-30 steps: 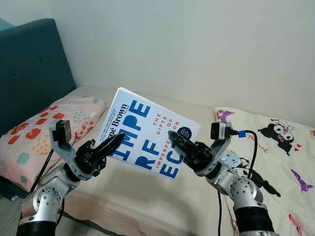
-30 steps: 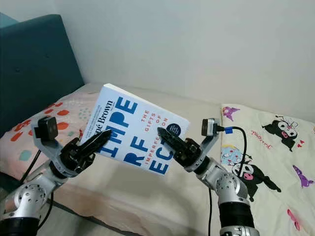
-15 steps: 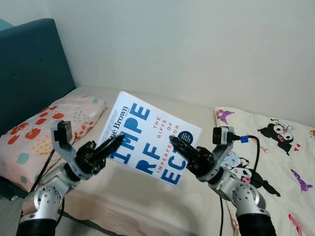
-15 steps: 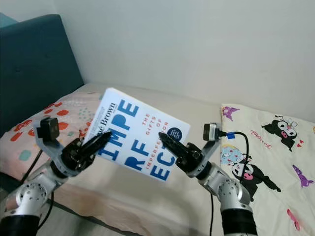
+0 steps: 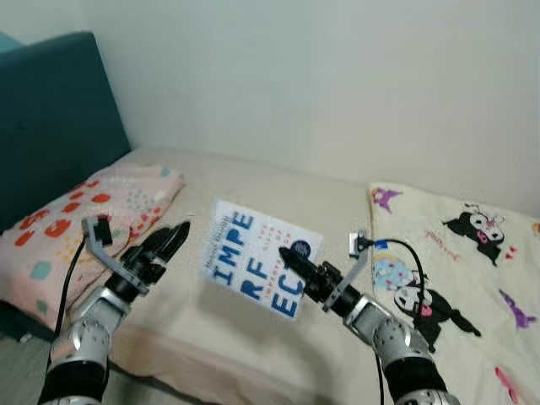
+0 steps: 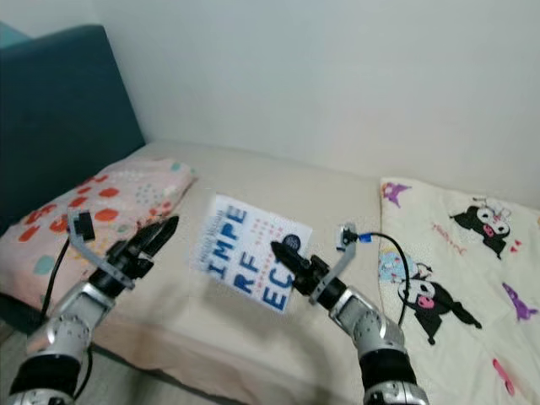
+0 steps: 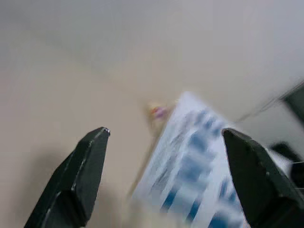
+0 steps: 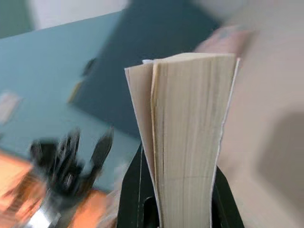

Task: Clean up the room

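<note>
Right claw [image 5: 291, 256] clamps the book [image 5: 253, 268] mid-frame above the bed [image 5: 278, 190], its long axis slanting lower right. Left claw [image 5: 175, 237], fingers apart, hovers just beside its left edge, not touching.

Book [image 5: 257, 268] cover lettering is motion-blurred; only large blue letters are legible, smaller print is not. Its near right edge is covered by the right gripper [image 5: 291, 256]. In the left wrist view the book is smeared. Patterned blanket [image 5: 472, 278] is cut off at the frame's right edge.
</note>
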You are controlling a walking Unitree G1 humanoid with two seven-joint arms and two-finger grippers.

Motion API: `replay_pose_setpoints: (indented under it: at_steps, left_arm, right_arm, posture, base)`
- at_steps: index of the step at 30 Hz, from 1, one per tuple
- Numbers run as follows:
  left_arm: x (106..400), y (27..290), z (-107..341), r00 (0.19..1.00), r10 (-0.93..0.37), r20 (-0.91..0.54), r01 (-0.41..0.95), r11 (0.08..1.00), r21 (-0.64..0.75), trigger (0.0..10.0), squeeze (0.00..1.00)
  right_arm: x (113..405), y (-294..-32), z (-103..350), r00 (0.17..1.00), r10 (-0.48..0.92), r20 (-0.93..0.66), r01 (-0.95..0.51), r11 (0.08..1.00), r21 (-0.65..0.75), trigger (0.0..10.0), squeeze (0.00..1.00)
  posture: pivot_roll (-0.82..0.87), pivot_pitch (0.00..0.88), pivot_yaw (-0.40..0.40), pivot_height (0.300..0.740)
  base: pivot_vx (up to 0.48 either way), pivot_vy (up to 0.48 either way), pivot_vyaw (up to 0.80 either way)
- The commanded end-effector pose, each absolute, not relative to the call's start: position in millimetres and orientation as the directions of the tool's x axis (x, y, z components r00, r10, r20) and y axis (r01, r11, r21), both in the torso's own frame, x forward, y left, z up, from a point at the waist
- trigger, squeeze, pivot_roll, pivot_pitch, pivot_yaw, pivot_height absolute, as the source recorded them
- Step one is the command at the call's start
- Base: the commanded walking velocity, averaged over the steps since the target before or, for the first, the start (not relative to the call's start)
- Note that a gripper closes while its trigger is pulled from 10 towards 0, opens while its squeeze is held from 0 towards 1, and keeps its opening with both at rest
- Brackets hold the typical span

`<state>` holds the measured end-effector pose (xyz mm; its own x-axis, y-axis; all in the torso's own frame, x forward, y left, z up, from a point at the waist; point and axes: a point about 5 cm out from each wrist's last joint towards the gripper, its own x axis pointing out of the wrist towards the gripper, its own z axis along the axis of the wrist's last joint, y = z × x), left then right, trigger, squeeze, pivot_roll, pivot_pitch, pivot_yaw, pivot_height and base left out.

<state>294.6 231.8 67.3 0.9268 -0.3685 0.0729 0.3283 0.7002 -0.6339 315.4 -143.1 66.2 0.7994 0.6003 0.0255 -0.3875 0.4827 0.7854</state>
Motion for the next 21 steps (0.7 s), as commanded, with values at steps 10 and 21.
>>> replay_pose_setpoints:
  at_steps: [10,21]
  left_arm:
    - [231,262,-27,0.869,-0.003,-0.494,-0.290,0.806,-0.516,10.0,1.00]
    - [169,242,-78,0.635,0.102,-0.765,-0.501,0.809,-0.308,10.0,0.00]
  right_arm:
    - [295,-160,7,0.795,0.430,-0.428,-0.212,0.858,0.467,10.0,0.00]
    - [243,-165,-47,0.625,0.298,-0.721,-0.222,0.954,0.202,10.0,0.00]
  posture:
    - [0.01,0.000,-0.051,0.740]
    - [0.01,0.000,-0.050,0.740]
  base:
    - [0.000,0.000,0.09]
    - [0.000,0.000,0.70]
